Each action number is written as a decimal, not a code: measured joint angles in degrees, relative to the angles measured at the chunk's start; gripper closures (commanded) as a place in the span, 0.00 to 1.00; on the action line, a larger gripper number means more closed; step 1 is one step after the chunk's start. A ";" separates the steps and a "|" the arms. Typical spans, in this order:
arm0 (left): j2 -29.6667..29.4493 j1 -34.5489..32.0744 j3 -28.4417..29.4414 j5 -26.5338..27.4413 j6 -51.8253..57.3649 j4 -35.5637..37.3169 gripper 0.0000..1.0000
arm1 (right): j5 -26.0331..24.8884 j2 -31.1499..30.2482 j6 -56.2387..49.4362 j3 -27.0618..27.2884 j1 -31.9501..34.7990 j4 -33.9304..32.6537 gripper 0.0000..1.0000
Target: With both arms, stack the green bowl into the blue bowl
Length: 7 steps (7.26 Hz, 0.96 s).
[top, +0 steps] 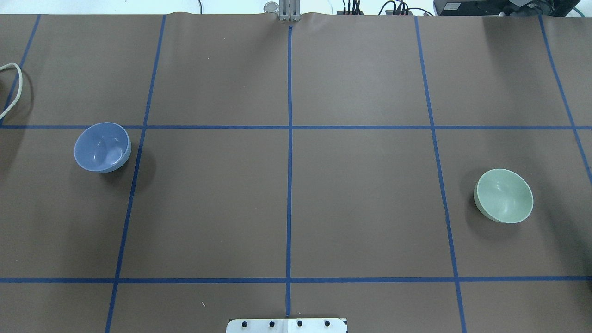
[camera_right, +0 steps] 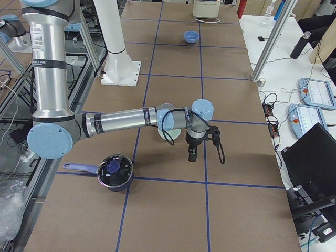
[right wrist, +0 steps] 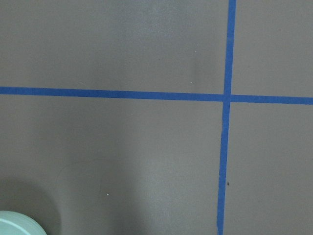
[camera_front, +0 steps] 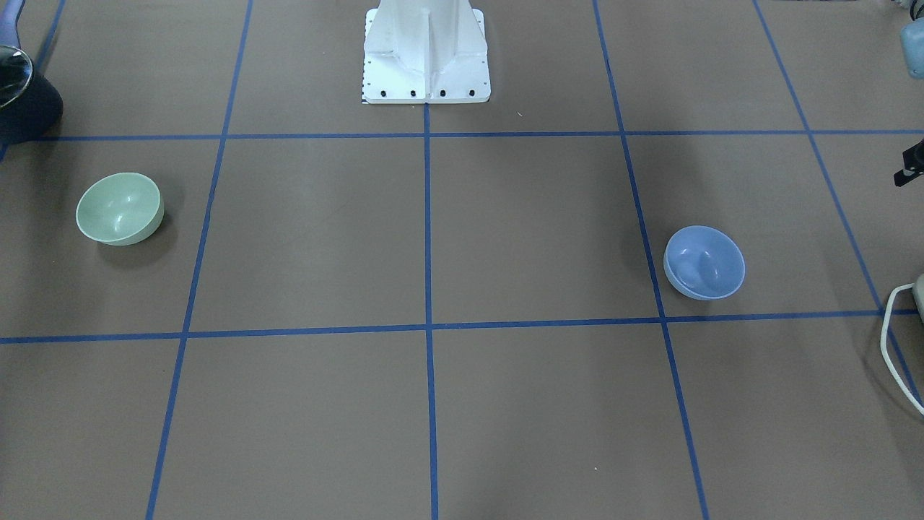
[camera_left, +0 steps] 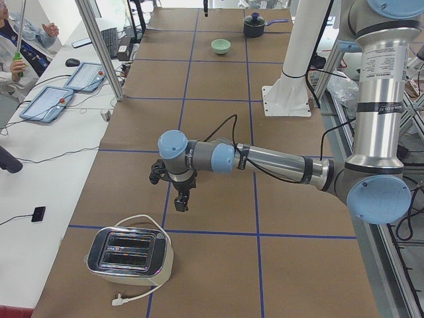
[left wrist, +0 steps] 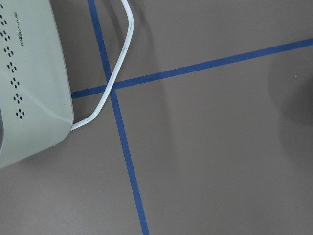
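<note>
My right end effector (camera_right: 192,156) and left end effector (camera_left: 179,204) hang over the counter (top: 208,208); I cannot tell how wide either stands. I judge this the opening step: next, reach for a bowl. The green bowl (top: 504,196) sits near my right one, and the blue bowl (top: 101,147) lies well apart, on my left side.

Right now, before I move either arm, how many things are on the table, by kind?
Bowls: 2 (green bowl, blue bowl)
Toaster: 1
Pot: 1
Total: 4
</note>
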 measured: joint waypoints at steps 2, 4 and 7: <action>0.00 0.00 0.11 0.00 -0.11 -0.06 0.01 | -0.02 0.20 -1.86 -0.09 -0.38 0.00 0.00; -0.31 0.09 0.14 -0.07 -1.08 0.14 0.01 | 0.07 0.38 -2.52 -0.35 -0.56 0.00 0.00; -3.52 0.56 -0.06 -0.22 -9.28 0.00 0.01 | 0.03 0.69 -2.44 -0.29 -0.61 0.02 0.00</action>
